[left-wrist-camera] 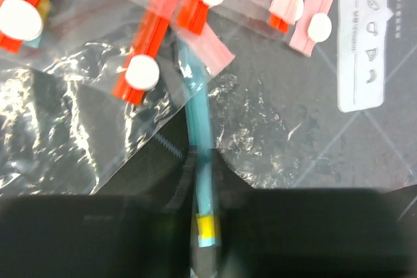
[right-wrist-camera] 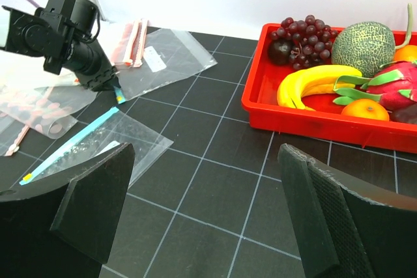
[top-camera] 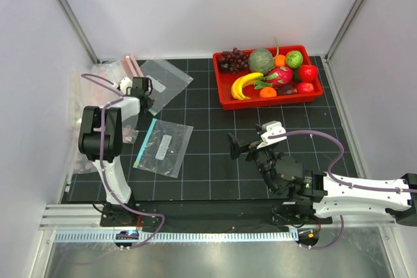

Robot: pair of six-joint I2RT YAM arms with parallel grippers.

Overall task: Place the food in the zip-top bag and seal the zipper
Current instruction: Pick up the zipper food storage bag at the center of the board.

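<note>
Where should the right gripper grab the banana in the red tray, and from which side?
Probably take the banana at mid-curve, across its width, from straight above: it lies flat in the red tray, whose wall blocks a low approach, and the dragon fruit crowds one end.

The left arm (top-camera: pixel 104 161) rises from its base, bends at a high elbow and reaches forward. Its wrist tips down, so the left gripper (top-camera: pixel 144 103) points downward. Its fingers (left-wrist-camera: pixel 293 232) are blurred in the wrist view, but they appear pressed together on the end of the zipper (left-wrist-camera: pixel 197 122). The right arm (top-camera: pixel 355 190) sits folded low with its elbow out to the right and its forearm angled forward and left. The right gripper (top-camera: pixel 251 142) hovers with its fingers (right-wrist-camera: pixel 91 193) spread wide apart.
</note>
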